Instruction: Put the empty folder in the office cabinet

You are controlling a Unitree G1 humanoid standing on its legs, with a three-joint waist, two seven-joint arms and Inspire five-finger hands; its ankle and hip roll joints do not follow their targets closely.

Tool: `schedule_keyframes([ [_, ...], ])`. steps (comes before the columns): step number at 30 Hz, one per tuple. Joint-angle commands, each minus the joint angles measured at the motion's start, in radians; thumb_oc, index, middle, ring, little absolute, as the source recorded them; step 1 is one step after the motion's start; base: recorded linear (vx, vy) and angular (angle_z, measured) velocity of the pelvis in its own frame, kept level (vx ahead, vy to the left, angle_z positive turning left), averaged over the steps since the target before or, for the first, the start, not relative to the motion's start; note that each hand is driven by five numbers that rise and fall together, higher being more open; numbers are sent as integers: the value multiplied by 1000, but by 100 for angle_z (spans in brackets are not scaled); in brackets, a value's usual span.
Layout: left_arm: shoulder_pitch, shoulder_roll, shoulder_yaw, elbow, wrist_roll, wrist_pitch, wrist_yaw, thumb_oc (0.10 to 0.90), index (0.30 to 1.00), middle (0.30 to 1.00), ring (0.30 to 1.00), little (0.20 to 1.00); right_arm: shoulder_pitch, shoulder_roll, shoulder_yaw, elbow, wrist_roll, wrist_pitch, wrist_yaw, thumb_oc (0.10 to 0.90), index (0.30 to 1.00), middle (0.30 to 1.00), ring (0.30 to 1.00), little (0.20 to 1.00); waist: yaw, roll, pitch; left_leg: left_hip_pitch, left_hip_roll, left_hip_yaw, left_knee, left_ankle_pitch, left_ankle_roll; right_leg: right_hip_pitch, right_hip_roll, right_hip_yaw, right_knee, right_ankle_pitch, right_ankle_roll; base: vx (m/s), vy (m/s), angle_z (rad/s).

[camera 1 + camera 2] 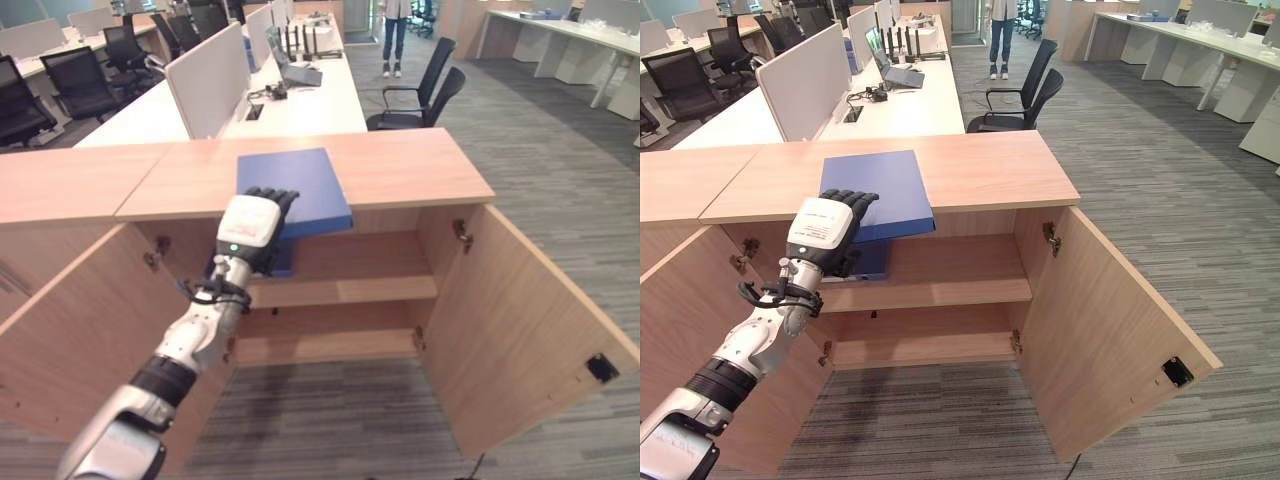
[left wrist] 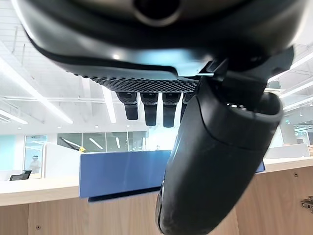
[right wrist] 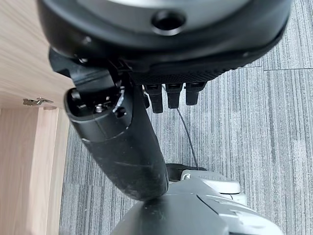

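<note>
grey carpet [image 1: 560, 150] | white desks [image 1: 300, 100] | black chairs [image 1: 420, 95] | ceiling strip lights [image 2: 29, 93]

blue folder [image 1: 292, 186] | closed, flat | on cabinet top [image 1: 420, 168], overhanging front edge

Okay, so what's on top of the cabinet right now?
A blue folder lies on the cabinet top, its near edge overhanging the open front. The left hand reaches its near edge; the fingers hover above it, hiding that part.
</note>
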Motion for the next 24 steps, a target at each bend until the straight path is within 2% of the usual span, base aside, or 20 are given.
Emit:
schedule_keyframes([
  [1, -257, 14, 23, 80, 25, 39, 86, 800, 900, 900, 900, 900, -21, 5, 53, 23, -21, -6, 14, 800, 900, 900, 900, 900, -20, -37, -56, 1, -15, -22, -8, -89, -20, 82, -53, 18, 7, -96, 108, 0, 0, 0],
  [7, -292, 2, -23, 162, 15, 50, 77, 800, 900, 900, 900, 900, -22, 0, 57, 19, -17, -7, 10, 800, 900, 900, 900, 900, -27, -36, -58, 1, -15, -13, -8, -90, -21, 79, -52, 22, 7, -93, 110, -4, 3, -2],
  [17, -345, -24, -107, 388, -40, 69, 43, 800, 900, 900, 900, 900, -20, -12, 54, 27, -6, -8, 12, 800, 900, 900, 900, 900, -43, -30, -59, 13, -12, -2, -8, -103, -20, 86, -52, 29, 7, -101, 115, 3, 1, -4],
  [18, -359, -30, -112, 440, -50, 80, 45, 529, 493, 493, 493, 493, -20, -10, 59, 29, -1, -9, 14, 800, 900, 900, 900, 900, -46, -29, -57, 13, -12, 2, -8, -102, -21, 85, -52, 30, 7, -100, 114, -12, -5, -3],
  [19, -367, -32, -116, 464, -52, 81, 50, 491, 436, 436, 436, 436, -21, -10, 60, 30, 0, -10, 14, 800, 900, 900, 900, 900, -46, -29, -57, 13, -12, 2, -8, -102, -21, 85, -52, 30, 7, -100, 115, -11, -3, -3],
  [20, -368, -33, -118, 466, -53, 80, 51, 400, 300, 300, 300, 300, -21, -10, 59, 30, 0, -10, 14, 800, 900, 900, 900, 900, -46, -29, -57, 13, -12, 2, -8, -102, -21, 85, -52, 30, 7, -100, 115, 0, 0, 0],
  [24, -388, -18, -128, 505, -56, 90, 80, 400, 300, 300, 300, 300, -24, -10, 68, 34, 4, -16, 14, 800, 900, 900, 900, 900, -45, -29, -56, 14, -12, 4, -8, -103, -21, 85, -52, 31, 7, -100, 116, 0, 0, 0],
])
